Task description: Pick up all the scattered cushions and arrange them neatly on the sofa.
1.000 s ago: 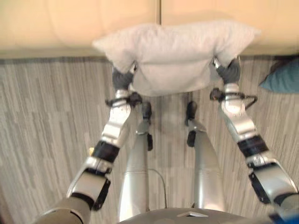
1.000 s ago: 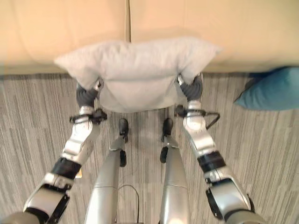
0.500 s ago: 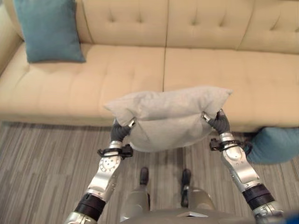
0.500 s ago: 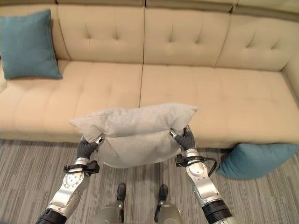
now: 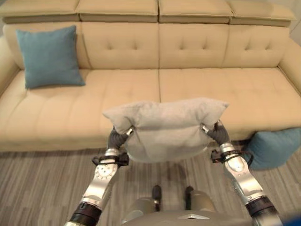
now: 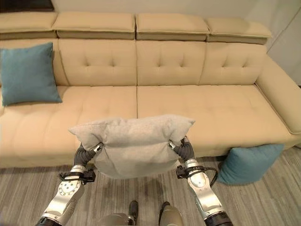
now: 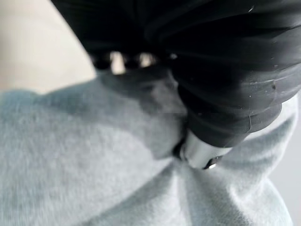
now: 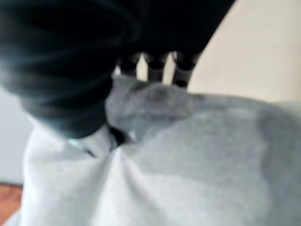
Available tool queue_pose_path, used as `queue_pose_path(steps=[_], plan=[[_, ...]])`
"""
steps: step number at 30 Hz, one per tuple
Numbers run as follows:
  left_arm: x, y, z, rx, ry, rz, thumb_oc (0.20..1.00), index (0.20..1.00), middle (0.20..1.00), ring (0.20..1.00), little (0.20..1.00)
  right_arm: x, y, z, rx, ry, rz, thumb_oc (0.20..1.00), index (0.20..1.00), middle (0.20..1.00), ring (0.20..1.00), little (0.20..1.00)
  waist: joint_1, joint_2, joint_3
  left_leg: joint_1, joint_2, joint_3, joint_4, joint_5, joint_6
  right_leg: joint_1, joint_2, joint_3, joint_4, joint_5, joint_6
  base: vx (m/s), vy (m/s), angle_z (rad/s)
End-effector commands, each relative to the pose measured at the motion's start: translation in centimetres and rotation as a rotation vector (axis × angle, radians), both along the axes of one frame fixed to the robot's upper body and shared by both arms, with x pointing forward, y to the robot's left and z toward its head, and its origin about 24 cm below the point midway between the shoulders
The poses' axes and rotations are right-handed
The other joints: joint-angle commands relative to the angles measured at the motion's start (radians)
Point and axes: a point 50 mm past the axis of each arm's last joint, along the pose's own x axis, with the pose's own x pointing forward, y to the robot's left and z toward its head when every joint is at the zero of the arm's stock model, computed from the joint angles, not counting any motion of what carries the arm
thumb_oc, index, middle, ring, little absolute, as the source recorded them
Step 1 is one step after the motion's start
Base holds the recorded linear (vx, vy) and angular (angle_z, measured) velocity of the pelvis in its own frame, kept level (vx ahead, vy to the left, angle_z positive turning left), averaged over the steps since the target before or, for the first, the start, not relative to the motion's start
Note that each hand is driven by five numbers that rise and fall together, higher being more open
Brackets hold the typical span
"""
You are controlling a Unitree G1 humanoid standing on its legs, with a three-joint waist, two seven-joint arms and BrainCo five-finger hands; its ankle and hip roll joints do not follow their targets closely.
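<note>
A teal cushion (image 5: 49,56) is already leaning on the sofa (image 5: 197,47) backrest at far left. I'm holding the grey cushion (image 5: 164,127) level before the seat, my left robot hand (image 5: 116,139) and right robot hand (image 5: 217,134) each pinching an end so it won't sag. Another teal cushion (image 5: 274,148) is lying on the floor (image 5: 37,188), far right.

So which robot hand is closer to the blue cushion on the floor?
The right hand. It grips the right end of the grey cushion, a short way from the blue cushion on the floor. The left hand holds the grey cushion's far end, further away.
</note>
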Motion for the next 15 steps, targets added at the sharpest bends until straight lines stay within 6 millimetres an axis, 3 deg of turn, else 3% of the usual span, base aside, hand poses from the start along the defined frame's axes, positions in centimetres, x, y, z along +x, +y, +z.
queue_pose_path(steps=[1,3,4,5,6,7,8,9,12,15], plan=[[1.4,-1.5,4.9,-0.005,-0.265,-0.084,0.2,0.2,0.2,0.2,0.2,2.2,0.9,5.9,0.025,-0.293,0.052,0.2,0.2,0.2,0.2,0.2,-0.025,-0.066,-0.025,0.125,0.009,-0.043,-0.033,-0.116,-0.098,0.073,-0.015,-0.027,-0.196,0.103,0.025,0.12,-0.177,1.06],[1.1,-1.6,4.5,-0.029,-0.248,-0.094,0.2,0.2,0.2,0.2,0.2,1.7,0.2,5.6,0.009,-0.279,0.035,0.2,0.2,0.2,0.2,0.2,-0.036,-0.068,-0.036,0.139,0.018,-0.067,-0.011,-0.133,-0.124,0.105,-0.013,-0.049,-0.201,0.085,0.004,0.23,-0.237,1.39],[1.0,-2.0,4.2,-0.039,-0.236,-0.113,0.2,0.2,0.2,0.2,0.2,1.2,-0.5,5.3,-0.003,-0.27,0.019,0.2,0.2,0.2,0.2,0.2,-0.047,-0.072,-0.033,0.125,0.023,-0.067,0.06,-0.132,-0.152,0.139,-0.015,-0.066,-0.213,0.077,-0.009,0.22,-0.23,1.41],[1.0,-2.0,4.2,-0.039,-0.236,-0.113,0.2,0.2,0.2,0.2,0.2,1.2,-0.5,5.3,-0.003,-0.269,0.019,0.2,0.2,0.2,0.2,0.2,-0.049,-0.071,-0.033,0.122,0.023,-0.07,0.065,-0.135,-0.152,0.14,-0.015,-0.068,-0.213,0.076,-0.009,0.13,-0.241,1.28],[1.1,-2.3,4.4,-0.055,-0.24,-0.13,0.2,0.2,0.2,0.2,0.2,1.0,-1.2,5.2,-0.016,-0.265,0.001,0.2,0.2,0.2,0.2,0.2,-0.058,-0.082,-0.016,0.031,0.042,-0.018,0.233,-0.098,-0.177,0.177,-0.027,-0.098,-0.23,0.071,-0.029,0.03,-0.117,0.96],[1.1,-2.3,4.4,-0.055,-0.24,-0.13,0.2,0.2,0.2,0.2,0.2,1.0,-1.2,5.2,-0.016,-0.265,0.001,0.2,0.2,0.2,0.2,0.2,-0.058,-0.081,-0.016,0.028,0.042,-0.018,0.239,-0.101,-0.178,0.177,-0.026,-0.098,-0.231,0.071,-0.029,0.1,-0.157,0.9],[1.1,-2.5,4.5,-0.054,-0.241,-0.142,0.2,0.2,0.2,0.2,0.2,1.1,-1.2,5.3,-0.016,-0.266,-0.003,0.2,0.2,0.2,0.2,0.2,-0.056,-0.085,-0.013,-0.015,0.07,0.041,0.256,-0.098,-0.166,0.202,-0.033,-0.117,-0.248,0.064,-0.034,0.1,-0.056,0.53],[1.1,-2.4,4.4,-0.044,-0.234,-0.145,0.2,0.2,0.2,0.2,0.2,1.2,-1.2,5.4,-0.017,-0.269,-0.003,0.2,0.2,0.2,0.2,0.2,-0.053,-0.088,-0.018,-0.022,0.073,0.063,0.226,-0.12,-0.154,0.21,-0.035,-0.121,-0.257,0.062,-0.033,0.21,-0.071,0.42],[1.3,-2.3,4.4,-0.016,-0.226,-0.14,0.2,0.2,0.2,0.2,0.2,1.4,-1.1,5.6,-0.003,-0.279,-0.013,0.2,0.2,0.2,0.2,0.2,-0.032,-0.09,-0.034,-0.093,0.061,0.099,0.107,-0.043,-0.147,0.26,-0.023,-0.122,-0.301,0.055,-0.024,0.17,-0.007,0.18],[1.2,-2.4,4.7,-0.026,-0.237,-0.139,0.2,0.2,0.2,0.2,0.2,1.4,-0.8,5.8,0.002,-0.283,-0.006,0.2,0.2,0.2,0.2,0.2,-0.021,-0.077,-0.043,-0.086,0.056,0.094,0.066,-0.028,-0.141,0.278,-0.014,-0.096,-0.295,0.034,-0.023,0.15,0.121,-0.23]])
